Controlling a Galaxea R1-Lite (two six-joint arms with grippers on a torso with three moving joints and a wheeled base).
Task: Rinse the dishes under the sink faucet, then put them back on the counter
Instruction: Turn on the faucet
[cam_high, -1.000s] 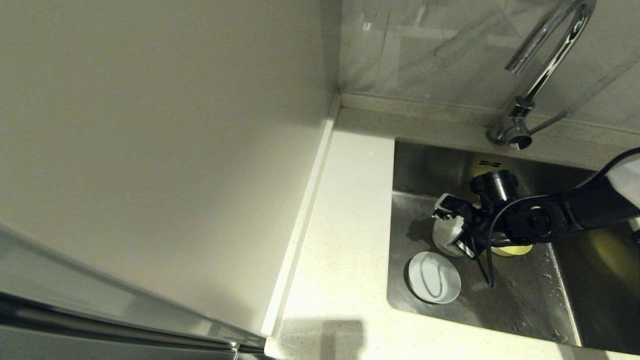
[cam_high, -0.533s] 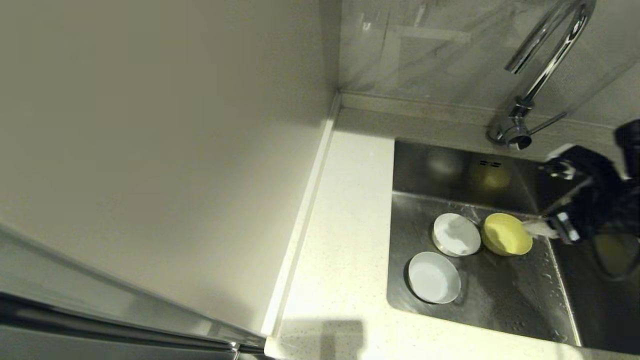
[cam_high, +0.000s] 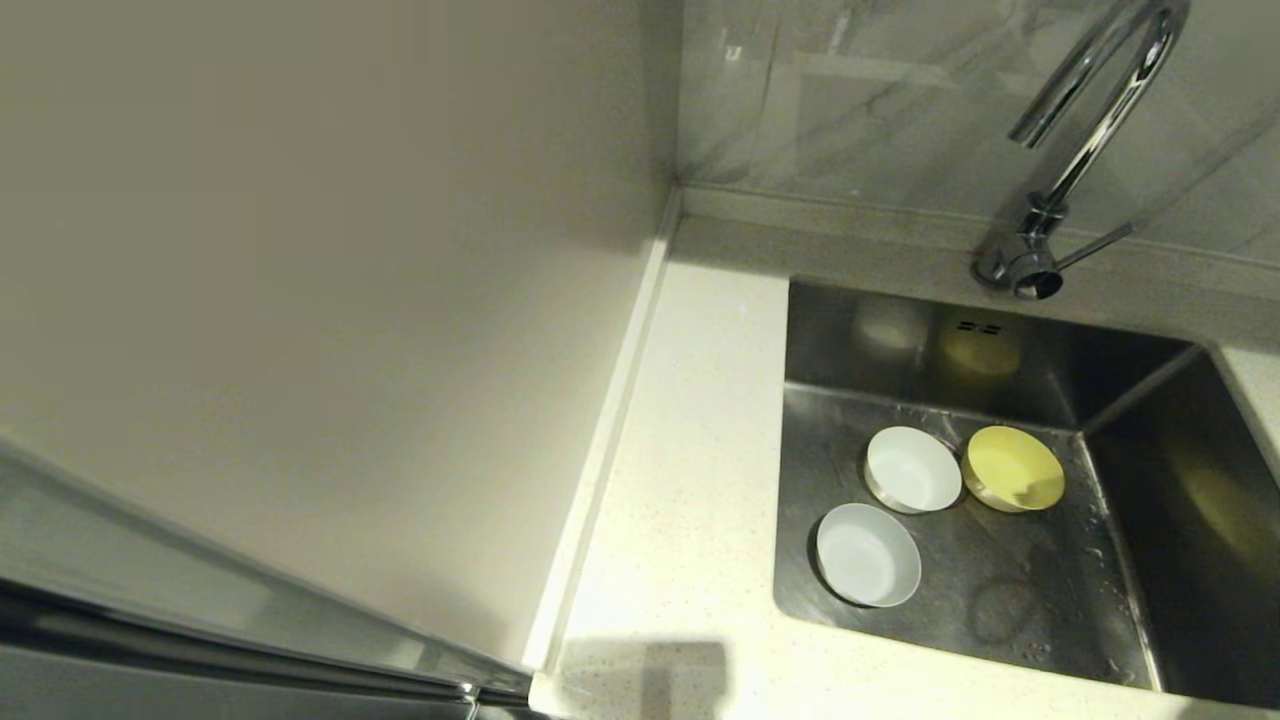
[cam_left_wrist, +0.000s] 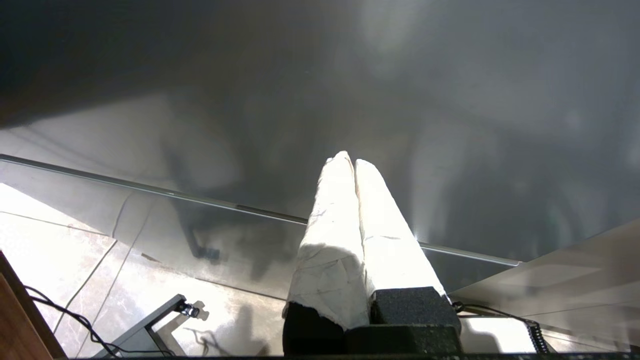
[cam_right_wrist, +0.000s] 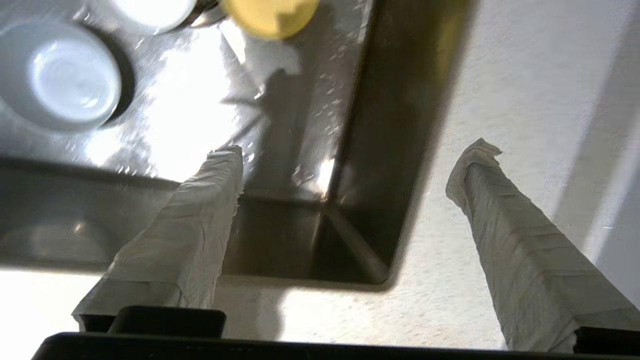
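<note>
Sink (cam_high: 1140, 520) of stainless steel fills the lower right of the head view, and all three dishes stand upright on its bottom. The white bowl (cam_high: 912, 469) and the yellow bowl (cam_high: 1013, 467) are side by side near the middle of the basin, their rims touching or almost touching. The pale blue-grey bowl (cam_high: 867, 553) sits below and a little left of the white one, close to the left wall of the sink. Small water drops are visible on the steel to the right of the bowls. The faucet (cam_high: 1085, 140) rises at the upper right of the frame, with its thin lever pointing to the right. The counter (cam_high: 690, 480) runs down the centre of the frame, left of the sink, and carries no bowl.

No arm appears in the head view. In the right wrist view the right gripper (cam_right_wrist: 350, 165) hangs above the corner of the sink where the basin meets the counter; its two wrapped fingers (cam_right_wrist: 200, 220) are spread wide and grasp nothing. In the left wrist view the left gripper (cam_left_wrist: 350, 160) is away from the sink, before a dark glossy panel and above a tiled floor, its fingers (cam_left_wrist: 332, 225) pressed together.
</note>
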